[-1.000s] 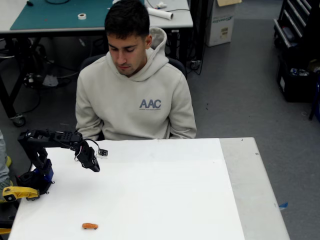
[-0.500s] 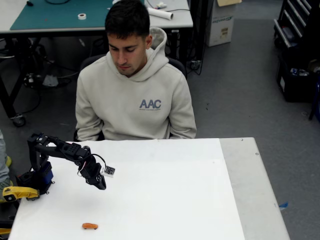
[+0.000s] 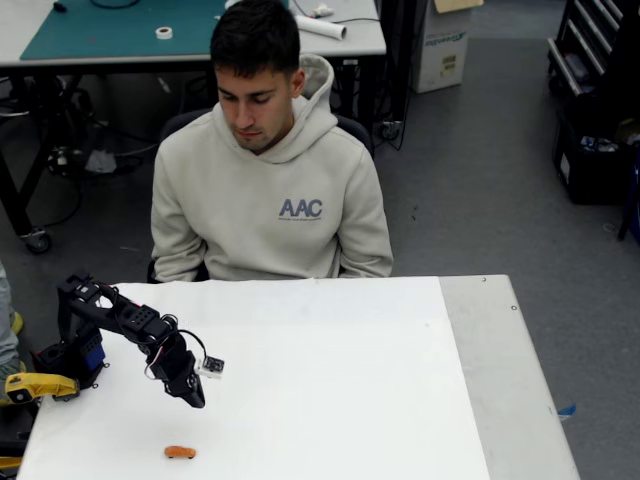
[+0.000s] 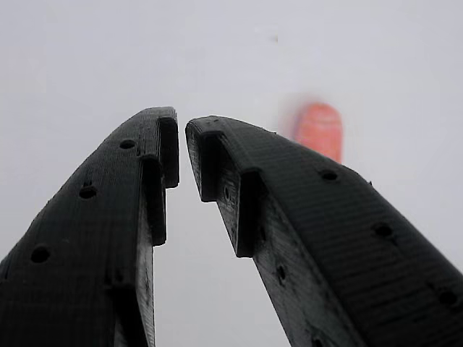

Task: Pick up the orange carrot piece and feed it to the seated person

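Carrot first: in the fixed view the tiny bright orange carrot piece [image 3: 180, 452], an oblong nub with rounded ends, lies flat on the white table top [image 3: 330, 400] near its front edge, below the black two-finger gripper [image 3: 194, 397] and a little to its left, apart from it with bare table between. The gripper hangs at the end of the black jointed arm [image 3: 120, 318], which reaches out from its base at the table's left edge and tilts down toward the surface; from this angle the fingers read as a single dark tip and I cannot tell their spacing. A yellow plastic clamp [image 3: 36, 386] sits at the arm's base on the left edge. Behind the table's far side sits the seated person [image 3: 268, 190] in a beige hooded sweatshirt with blue "AAC" letters on the chest, well apart from the carrot piece. In the wrist view the two black ribbed fingers [image 4: 116, 231] stand close together, the tips nearly meeting with a narrow slit between them that widens lower down, and nothing is held there. The orange carrot piece [image 4: 319, 129] shows blurred beyond the right finger, partly hidden behind its upper edge, outside the gap rather than between the fingers, on plain white surface.
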{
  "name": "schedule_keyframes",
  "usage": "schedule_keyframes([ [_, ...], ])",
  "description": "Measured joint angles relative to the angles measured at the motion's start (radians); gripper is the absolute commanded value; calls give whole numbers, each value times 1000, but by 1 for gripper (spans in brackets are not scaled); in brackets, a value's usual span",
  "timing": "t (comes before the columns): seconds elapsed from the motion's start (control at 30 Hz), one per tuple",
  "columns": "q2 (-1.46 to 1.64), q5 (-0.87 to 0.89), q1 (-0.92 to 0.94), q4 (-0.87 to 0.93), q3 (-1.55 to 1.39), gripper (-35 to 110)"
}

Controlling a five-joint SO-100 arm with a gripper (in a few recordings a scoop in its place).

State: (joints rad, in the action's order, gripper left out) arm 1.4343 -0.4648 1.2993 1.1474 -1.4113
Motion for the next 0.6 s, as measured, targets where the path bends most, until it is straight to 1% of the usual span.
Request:
schedule_keyframes([
  [0.27, -14, -120, 97, 0, 2, -3],
  [0.6, -14, -172, 186, 0, 2, -3],
])
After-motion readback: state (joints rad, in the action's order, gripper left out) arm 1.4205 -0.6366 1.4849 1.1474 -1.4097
